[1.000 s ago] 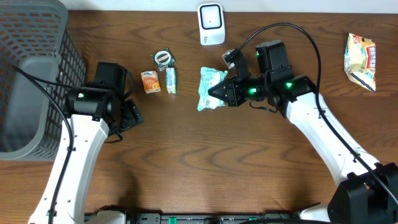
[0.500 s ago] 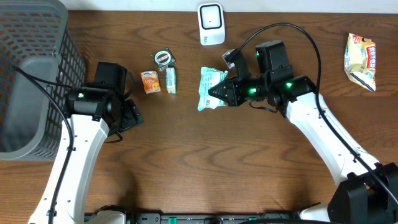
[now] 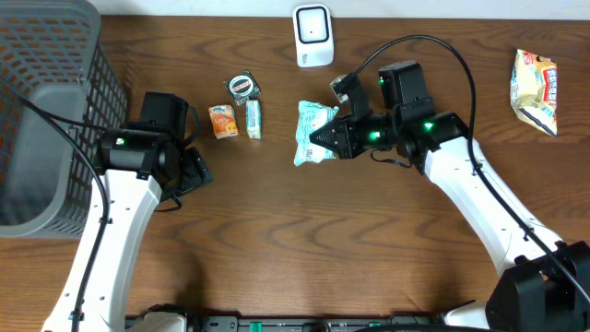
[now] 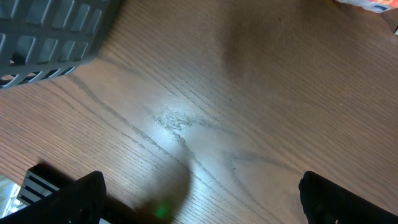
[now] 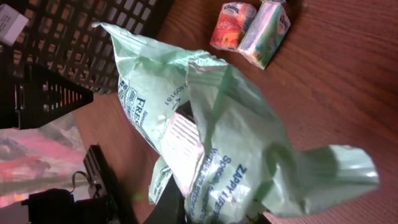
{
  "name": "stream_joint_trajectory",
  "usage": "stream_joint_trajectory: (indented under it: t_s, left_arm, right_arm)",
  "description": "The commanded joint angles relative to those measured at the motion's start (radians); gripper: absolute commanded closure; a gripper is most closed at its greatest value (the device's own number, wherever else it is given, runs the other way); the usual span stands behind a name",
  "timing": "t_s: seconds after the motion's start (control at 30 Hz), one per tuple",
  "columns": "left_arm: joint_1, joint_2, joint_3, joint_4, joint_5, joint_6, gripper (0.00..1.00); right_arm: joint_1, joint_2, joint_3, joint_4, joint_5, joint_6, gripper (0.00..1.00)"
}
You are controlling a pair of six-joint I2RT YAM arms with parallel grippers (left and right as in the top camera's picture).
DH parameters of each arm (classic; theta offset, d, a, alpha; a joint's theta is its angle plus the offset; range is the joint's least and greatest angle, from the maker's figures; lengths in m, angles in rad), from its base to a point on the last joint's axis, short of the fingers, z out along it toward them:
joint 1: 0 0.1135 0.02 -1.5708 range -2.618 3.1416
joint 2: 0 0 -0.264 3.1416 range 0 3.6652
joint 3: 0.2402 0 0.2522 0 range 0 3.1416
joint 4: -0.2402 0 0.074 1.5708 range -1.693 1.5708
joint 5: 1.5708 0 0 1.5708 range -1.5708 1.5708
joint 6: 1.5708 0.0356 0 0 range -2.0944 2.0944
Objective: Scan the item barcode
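right gripper point(image 3: 320, 139) clamped on green bag point(image 3: 309, 120), near scanner point(image 3: 313, 35), left gripper point(image 3: 192, 172) jaws wide, holding nothing

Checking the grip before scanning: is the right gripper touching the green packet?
Touching. The right wrist view shows the green packet pinched at the right gripper, its film bunched up from the closed fingers.

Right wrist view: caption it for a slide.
Right gripper shut on a pale-green packet, white label toward the camera, above the wooden table.
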Motion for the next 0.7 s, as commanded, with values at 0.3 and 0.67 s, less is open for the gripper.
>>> stream_joint_trajectory:
  t_s: [0.3, 0.67]
  left_arm:
    - [0.003, 0.001, -0.004, -0.003, -0.01, -0.005, 0.03]
    - [0.003, 0.001, -0.004, -0.003, -0.01, -0.005, 0.02]
  right_arm:
    - [0.008, -0.02, 0.01, -0.042, 0.206, 0.038, 0.99]
    - [0.123, 0.01, 0.01, -0.111, 1.38, 0.135, 0.99]
